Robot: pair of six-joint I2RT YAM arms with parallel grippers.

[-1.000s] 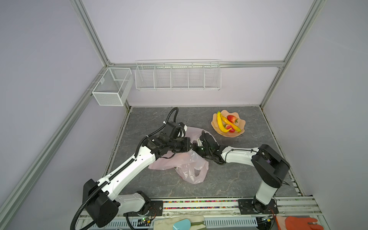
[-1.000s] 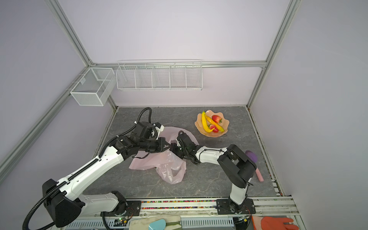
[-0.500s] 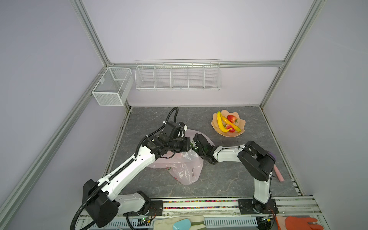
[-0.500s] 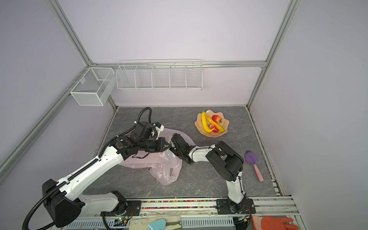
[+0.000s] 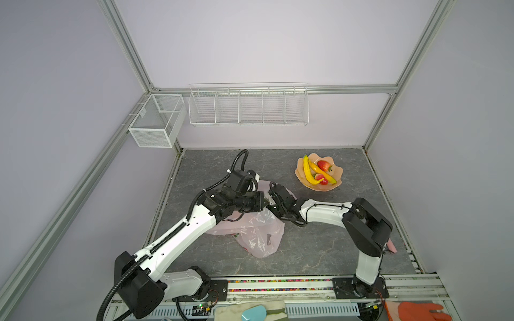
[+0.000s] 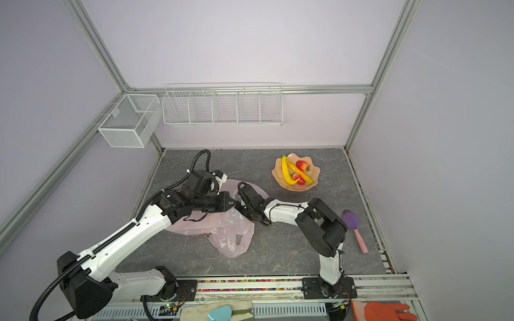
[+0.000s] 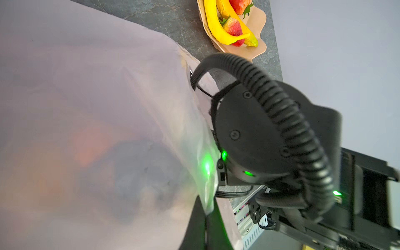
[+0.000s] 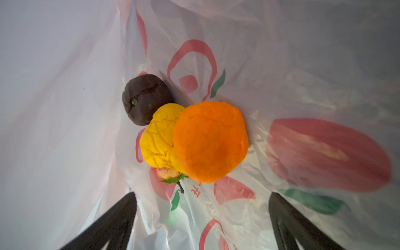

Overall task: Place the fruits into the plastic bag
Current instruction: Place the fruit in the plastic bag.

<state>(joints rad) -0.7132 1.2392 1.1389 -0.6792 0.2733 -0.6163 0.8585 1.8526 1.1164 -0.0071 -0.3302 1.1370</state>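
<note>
The pale pink plastic bag lies crumpled mid-table. My left gripper is shut on the bag's edge and holds its mouth up. My right gripper is inside the bag, open and holding nothing. Beyond its fingers lie an orange tangerine, a yellow pear, a dark brown-purple fruit and part of a strawberry. Two bananas and two strawberries rest in the peach bowl. In both top views the right fingertips are hidden by the bag.
A purple scoop with a pink handle lies by the right edge, near the right arm's elbow. Two white wire baskets hang on the back and left walls. An orange glove sits past the front rail.
My right arm has stayed in the bag's mouth and its gripper has opened. The bag's loose lower fold has shifted. The left gripper has stayed put, shut on the bag.
</note>
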